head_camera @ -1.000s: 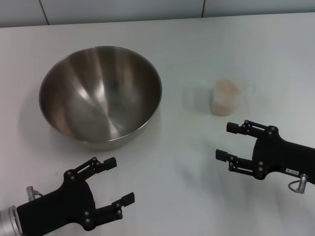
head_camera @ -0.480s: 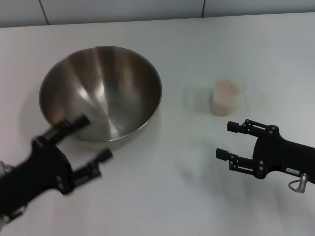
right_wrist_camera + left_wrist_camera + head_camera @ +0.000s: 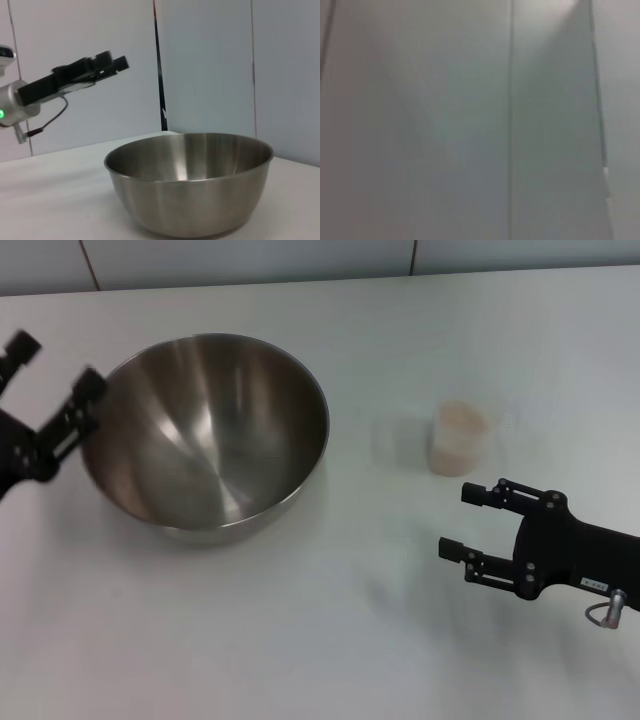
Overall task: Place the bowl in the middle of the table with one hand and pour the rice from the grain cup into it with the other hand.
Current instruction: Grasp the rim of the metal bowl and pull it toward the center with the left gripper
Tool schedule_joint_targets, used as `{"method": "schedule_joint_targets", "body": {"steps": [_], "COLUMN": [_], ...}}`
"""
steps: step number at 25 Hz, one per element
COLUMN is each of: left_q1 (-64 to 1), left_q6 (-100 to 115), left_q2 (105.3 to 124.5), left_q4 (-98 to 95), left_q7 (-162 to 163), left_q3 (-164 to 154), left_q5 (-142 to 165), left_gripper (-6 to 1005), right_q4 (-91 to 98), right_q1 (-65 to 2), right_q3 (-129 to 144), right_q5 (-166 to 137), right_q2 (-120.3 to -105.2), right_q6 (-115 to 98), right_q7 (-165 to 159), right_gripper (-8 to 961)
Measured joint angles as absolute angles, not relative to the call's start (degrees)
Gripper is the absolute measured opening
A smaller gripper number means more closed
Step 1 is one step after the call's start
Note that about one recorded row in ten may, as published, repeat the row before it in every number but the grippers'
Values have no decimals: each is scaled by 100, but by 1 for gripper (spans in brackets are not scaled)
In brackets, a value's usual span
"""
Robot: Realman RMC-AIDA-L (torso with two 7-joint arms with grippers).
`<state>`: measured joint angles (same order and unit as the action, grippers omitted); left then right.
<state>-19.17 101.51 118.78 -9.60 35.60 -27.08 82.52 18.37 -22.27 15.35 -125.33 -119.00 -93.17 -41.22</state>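
**Operator:** Report task status.

**Technician:** No step is complete, in my judgement. The stainless-steel mixing bowl [image 3: 205, 430] stands upright on the white tabletop [image 3: 330, 640], left of centre in the head view, and its interior is empty. It has yet to be set in the middle.

**Operator:** Left arm?

**Technician:** The left gripper [image 3: 45, 390] is at the far left edge of the head view, just beside the bowl's left rim and raised above it, as the right wrist view shows [image 3: 102, 64]. Its fingers are spread and hold nothing. Whether it touches the rim cannot be confirmed; it appears clear.

**Operator:** Right arm and cup?

**Technician:** The grain cup [image 3: 459, 437] stands upright on the tabletop, well to the right of the bowl, with the pale rice [image 3: 461, 420] filling it near the brim. The right gripper [image 3: 472, 523] hovers near the cup on the robot's side, fingers parted, empty, not in contact.

**Operator:** Remaining work?

**Technician:** All of it: grip the bowl, relocate it to centre, grasp the cup, tip the rice into the bowl.
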Motion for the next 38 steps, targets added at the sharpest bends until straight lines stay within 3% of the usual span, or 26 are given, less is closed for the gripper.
{"method": "schedule_joint_targets", "body": {"steps": [13, 23, 38], "left_q1": [-2778, -2876, -2408], "left_q6": [7863, 7545, 6256], "left_q2": [11857, 11846, 11806], "left_q4": [-796, -887, -4807], "left_q7": [3794, 3954, 9676], "left_q3": [-1952, -1976, -4897], "left_q5": [8282, 8308, 10324], "left_gripper": [821, 818, 813], "right_q4": [1802, 1801, 1802], "right_q1": [-2264, -2290, -2341], "right_q3": [1512, 1509, 1503], "right_q5": [-12524, -12523, -12515], "right_q2": [-11918, -11918, -11918], "right_q6": [-9315, -9308, -9307], "right_q7": [-3987, -3982, -3981], "right_gripper": [726, 726, 726]}}
